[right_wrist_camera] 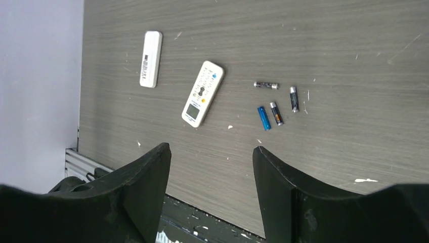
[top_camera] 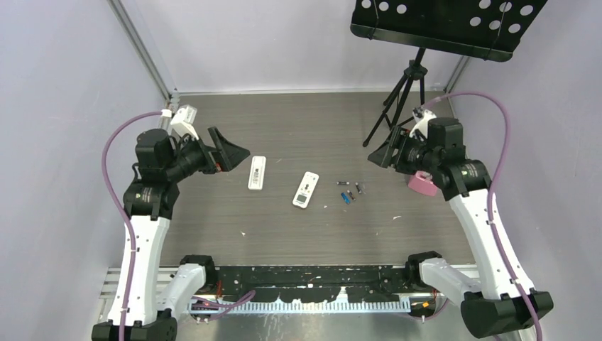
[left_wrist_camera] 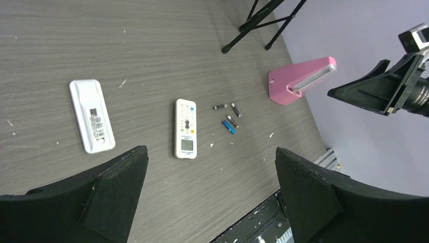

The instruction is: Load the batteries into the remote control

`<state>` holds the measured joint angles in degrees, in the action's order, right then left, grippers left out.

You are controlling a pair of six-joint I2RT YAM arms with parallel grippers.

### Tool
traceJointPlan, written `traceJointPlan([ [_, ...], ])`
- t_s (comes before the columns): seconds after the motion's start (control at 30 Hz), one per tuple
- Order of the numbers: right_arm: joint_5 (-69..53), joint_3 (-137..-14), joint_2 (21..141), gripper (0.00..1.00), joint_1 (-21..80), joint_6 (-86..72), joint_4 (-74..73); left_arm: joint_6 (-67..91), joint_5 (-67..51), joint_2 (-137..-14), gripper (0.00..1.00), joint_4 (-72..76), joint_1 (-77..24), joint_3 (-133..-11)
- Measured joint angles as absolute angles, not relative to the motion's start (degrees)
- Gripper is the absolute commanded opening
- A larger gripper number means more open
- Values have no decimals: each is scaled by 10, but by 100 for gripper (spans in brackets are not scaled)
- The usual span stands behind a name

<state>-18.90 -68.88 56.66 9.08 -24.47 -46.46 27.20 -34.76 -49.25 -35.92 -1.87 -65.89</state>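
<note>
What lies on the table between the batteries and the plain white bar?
The remote control, buttons facing up, lies between the batteries and the white bar, touching neither. The top view shows it.

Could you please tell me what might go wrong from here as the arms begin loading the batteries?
1. The batteries lie close together, so the part-open right end effector reaching for one could nudge its neighbours and set them rolling.
2. The remote control with the open recess lies beyond a second remote, buttons up, so the wrong one might be picked.
3. Nothing braces the remote control; pressing a battery in could slide it.
</note>
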Motion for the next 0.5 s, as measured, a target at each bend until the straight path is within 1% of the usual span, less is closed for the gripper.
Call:
traceJointPlan([
  [0.1,-193,-643,577,66,97,-260,-437,286,-335,-495,100,-343,-19,-622],
  [0.23,-190,-615,610,65,109,-280,-409,309,-320,-530,98,-320,-19,-588],
  [0.4,-187,-606,645,58,125,-296,-390,339,-319,-587,96,-264,-28,-525],
  [0.47,-182,-606,660,54,132,-303,-385,341,-296,-610,95,-254,-61,-509],
  [0.5,-176,-606,669,50,136,-306,-383,340,-281,-624,94,-252,-88,-507],
])
